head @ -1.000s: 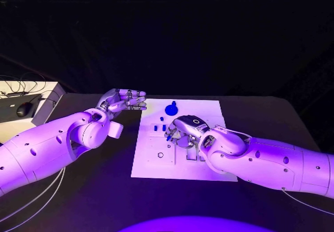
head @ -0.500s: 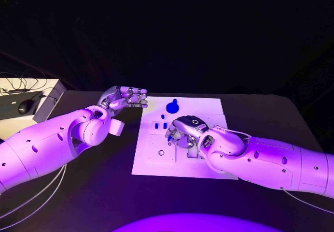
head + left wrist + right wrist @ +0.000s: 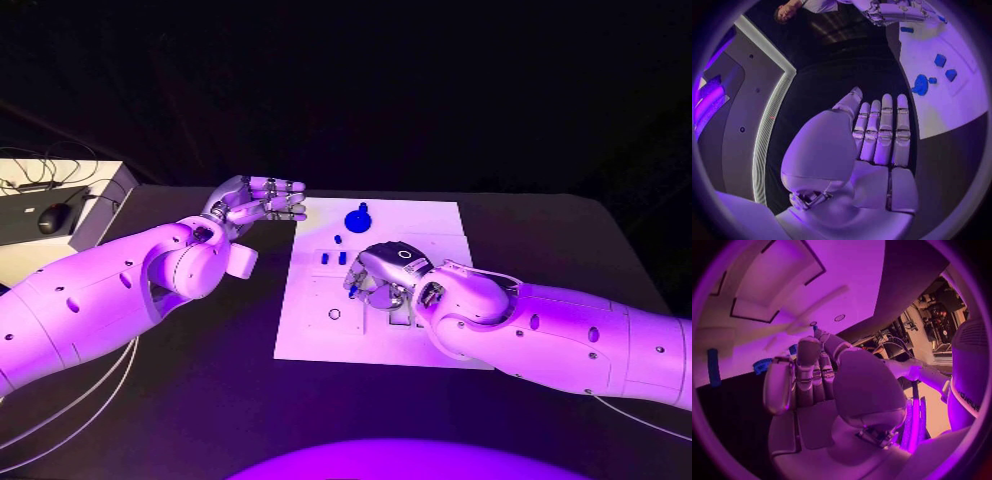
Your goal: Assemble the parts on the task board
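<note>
Head view: the white board (image 3: 378, 345) lies mid-table. The right hand (image 3: 382, 275) sits low over the board's centre, back of the hand up, fingers curled down toward the board. Whether it grips anything can't be told from here, as the fingertips are hidden under the hand. A small blue piece (image 3: 351, 285) pokes out just beside the hand's near-left edge, touching or nearly so. Beyond the hand, toward the board's far edge, lies a round blue knob (image 3: 358, 218), w/ a tiny blue dot (image 3: 338, 240) near it and two short blue pegs (image 3: 333, 258) just off the hand's far-left side. A small ring-shaped hole (image 3: 335, 314) is on the board to the hand's left, nearer the robot. The left hand (image 3: 263, 202) hangs off the board, just beside its far-left corner, fingers held straight, nothing in them.

Left wrist view: left hand (image 3: 873, 145) w/ fingers held straight and close together, side by side, thumb alongside; holding nothing. Past the fingertips is the board (image 3: 954, 110), carrying the round blue knob (image 3: 920, 85) and two small blue blocks (image 3: 941, 60).

Right wrist view: right hand (image 3: 817, 385), fingers bent forward over the board (image 3: 842, 275), tips near raised white blocks on it. Grip can't be told. A blue peg (image 3: 713, 367) and a ridged blue piece (image 3: 762, 365) sit beside the fingers.
</note>
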